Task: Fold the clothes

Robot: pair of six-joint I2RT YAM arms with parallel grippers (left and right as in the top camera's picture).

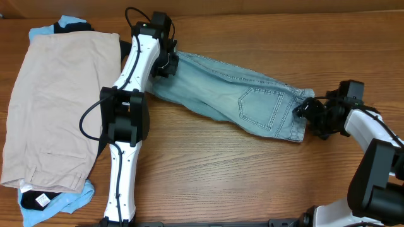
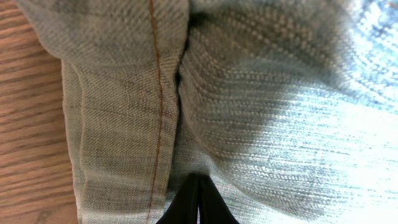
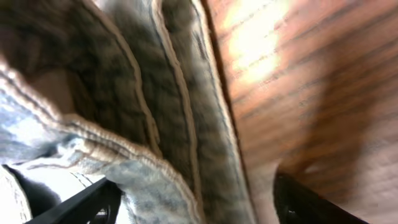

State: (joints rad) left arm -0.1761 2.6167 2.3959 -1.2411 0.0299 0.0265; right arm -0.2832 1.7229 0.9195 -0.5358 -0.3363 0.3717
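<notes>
Denim shorts, faded light blue with a stitched back pocket, lie stretched out long across the middle of the brown wooden table. They run from far left to near right. The left gripper sits on the far left end of the shorts. In its own camera its two black fingers are pressed together, pinching the denim beside an orange stitch line. The right gripper is at the right end, by the waistband. Its fingers are spread wide apart, and the thick folded edge of the shorts lies between them, not squeezed. At the left side of the table is a pile of clothes. A big beige garment is on top, with a sky-blue garment and a black garment peeking out from under it.
</notes>
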